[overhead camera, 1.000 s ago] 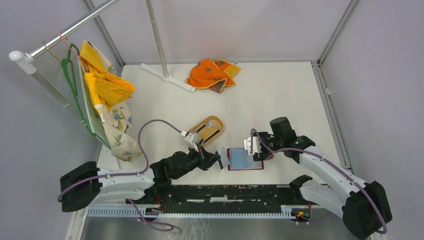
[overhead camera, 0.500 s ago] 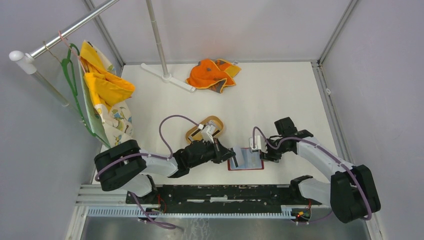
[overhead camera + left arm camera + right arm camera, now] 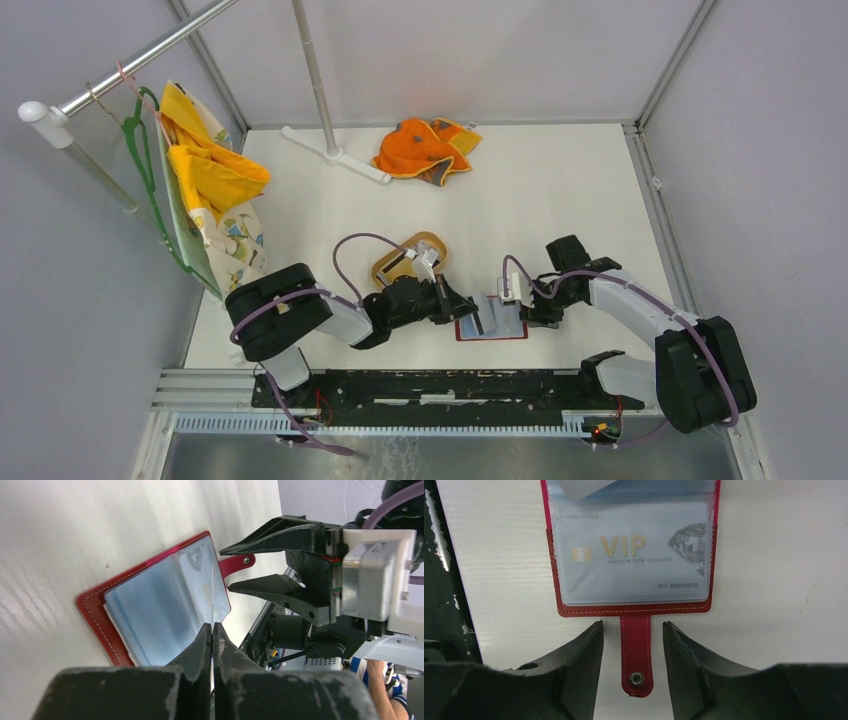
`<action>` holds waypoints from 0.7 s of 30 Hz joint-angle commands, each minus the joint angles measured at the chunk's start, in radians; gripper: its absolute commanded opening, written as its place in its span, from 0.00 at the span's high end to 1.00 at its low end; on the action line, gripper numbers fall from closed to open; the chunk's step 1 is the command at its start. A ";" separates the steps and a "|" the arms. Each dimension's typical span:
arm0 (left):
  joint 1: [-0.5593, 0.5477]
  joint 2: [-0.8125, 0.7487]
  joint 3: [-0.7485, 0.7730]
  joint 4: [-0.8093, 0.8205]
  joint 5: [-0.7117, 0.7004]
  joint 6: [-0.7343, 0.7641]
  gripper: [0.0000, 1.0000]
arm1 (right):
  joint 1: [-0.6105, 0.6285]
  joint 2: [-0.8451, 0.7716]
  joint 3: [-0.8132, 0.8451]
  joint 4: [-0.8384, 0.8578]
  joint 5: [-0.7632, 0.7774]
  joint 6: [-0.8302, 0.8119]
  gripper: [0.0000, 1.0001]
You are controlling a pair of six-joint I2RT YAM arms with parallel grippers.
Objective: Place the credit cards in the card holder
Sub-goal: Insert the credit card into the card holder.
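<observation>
**A:** Red card holder [image 3: 490, 320] lies open on the table [image 3: 560, 200], lower centre of the overhead view. Why do we straddle its snap tab [image 3: 636, 652]?

**B:** We judge our right gripper [image 3: 633, 627] is there to steady it. Its fingers are parted and clear of the tab on both sides. Our left gripper [image 3: 212, 630] pinches a credit card [image 3: 212, 590] edge-on over the blue-grey sleeves, angled to slide in. A VIP card [image 3: 634, 555] sits in one sleeve.

**A:** And around us?

**B:** White tabletop, grey walls, an orange cloth [image 3: 425, 148] at upper centre.
</observation>
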 commanded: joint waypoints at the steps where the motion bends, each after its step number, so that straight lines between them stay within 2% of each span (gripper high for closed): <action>1: 0.011 0.043 0.023 0.098 0.026 -0.051 0.98 | -0.003 0.001 0.035 0.007 0.013 0.007 0.47; 21: 0.014 0.105 0.041 0.097 0.037 -0.060 0.98 | -0.003 0.004 0.031 0.009 0.014 0.013 0.47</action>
